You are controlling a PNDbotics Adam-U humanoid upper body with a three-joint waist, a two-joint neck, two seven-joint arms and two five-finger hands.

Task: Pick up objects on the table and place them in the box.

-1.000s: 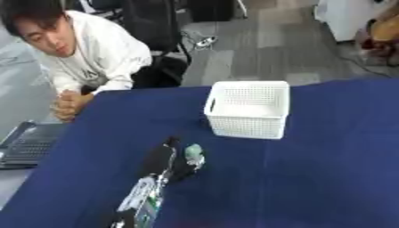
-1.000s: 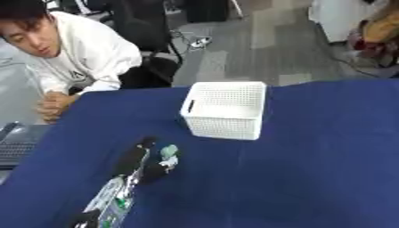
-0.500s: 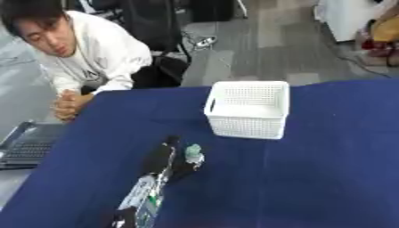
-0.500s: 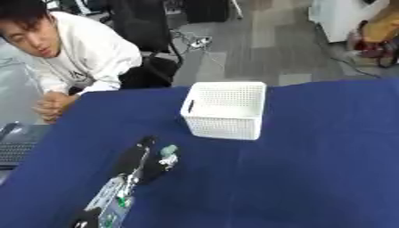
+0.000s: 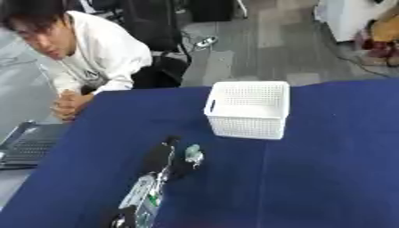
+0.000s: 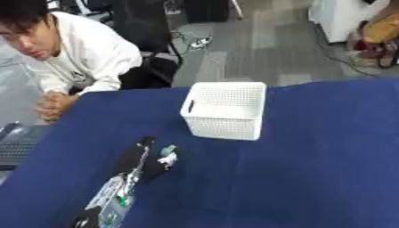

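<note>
Left hand (image 5: 168, 158) is open at a small pale object (image 5: 193, 153) on the table (image 5: 311, 178).

So colours: the table (image 5: 327, 169) is covered in a deep navy blue cloth, plain, no pattern. The box (image 5: 248, 109) at roughly 12 o'clock is white plastic with a fine perforated mesh pattern on its walls. The left hand (image 5: 168, 158) at about 7 o'clock is black, its forearm silver with green bits. Right at its fingertips there's a small object (image 5: 193, 152) that's pale mint green and white. A grey laptop (image 5: 27, 144) sits at 9 o'clock.
</note>
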